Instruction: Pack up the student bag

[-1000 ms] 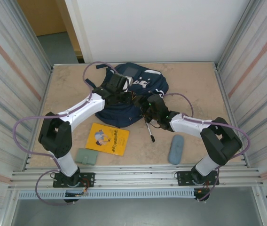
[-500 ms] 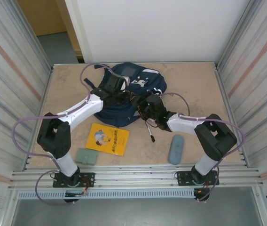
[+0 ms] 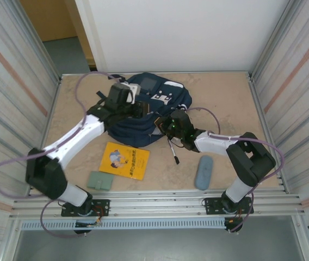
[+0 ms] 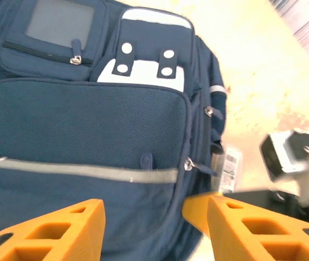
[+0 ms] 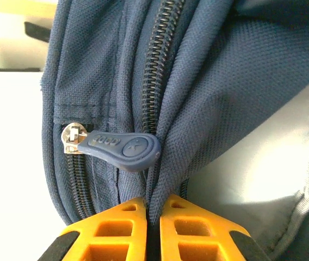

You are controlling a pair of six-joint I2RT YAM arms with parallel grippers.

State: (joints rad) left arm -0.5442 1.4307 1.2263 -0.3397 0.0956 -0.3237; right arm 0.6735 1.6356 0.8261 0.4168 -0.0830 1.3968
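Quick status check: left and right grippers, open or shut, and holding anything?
Left gripper: open, empty, over the student bag.
Right gripper: shut, pinching the student bag fabric beside a zipper.

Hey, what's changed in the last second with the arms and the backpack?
The left tool opened and pulled back leftward from the student bag. The right tool closed, pinching bag fabric beside a zipper. The book, wallet, pen and pencil case stayed put.
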